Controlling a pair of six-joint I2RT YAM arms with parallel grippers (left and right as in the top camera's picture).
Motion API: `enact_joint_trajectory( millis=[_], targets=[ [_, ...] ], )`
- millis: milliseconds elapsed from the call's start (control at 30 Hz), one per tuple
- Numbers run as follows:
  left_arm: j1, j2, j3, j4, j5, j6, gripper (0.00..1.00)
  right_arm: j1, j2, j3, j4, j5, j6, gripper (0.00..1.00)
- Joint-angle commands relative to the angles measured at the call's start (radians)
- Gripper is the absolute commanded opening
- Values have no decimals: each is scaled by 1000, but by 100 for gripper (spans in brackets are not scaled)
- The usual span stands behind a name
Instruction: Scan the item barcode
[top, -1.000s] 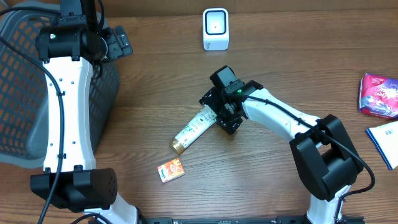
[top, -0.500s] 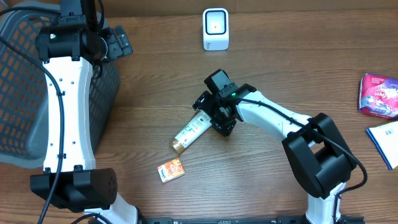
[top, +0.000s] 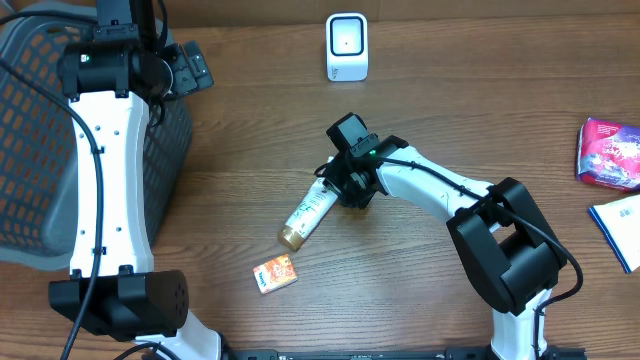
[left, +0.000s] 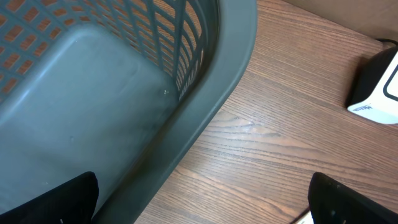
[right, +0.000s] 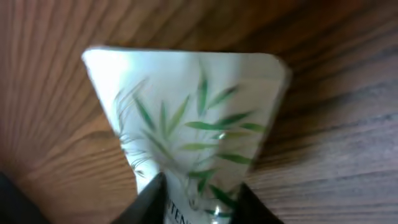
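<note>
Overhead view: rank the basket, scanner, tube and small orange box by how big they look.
1. basket, by far the largest.
2. tube and scanner: too close to rank. The tube is longer, the scanner wider, and the right gripper covers the tube's upper end.
3. orange box, the smallest.

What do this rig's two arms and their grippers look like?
The left arm and right arm have smooth white links between bulky black joint housings. A thin black cable runs along each arm, and a small green light glows near each wrist. The left gripper and right gripper are black, with dark fingers.
</note>
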Motion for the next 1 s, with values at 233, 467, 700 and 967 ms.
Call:
enact_joint_trajectory(
  millis=[233, 467, 700, 967],
  targets=[
    [-1, 11, -1, -3, 5, 1, 100, -1, 41, -16, 53, 152, -145, 4],
    [-1, 11, -1, -3, 4, 1, 100, 0, -42, -16, -3, 346, -276, 4],
    [-1, 11, -1, -3, 5, 1, 100, 0, -161, -16, -153, 723, -401, 4],
    [-1, 11, -1, -3, 5, 1, 100, 0, -176, -18, -279, 1176, -474, 4]
  ],
)
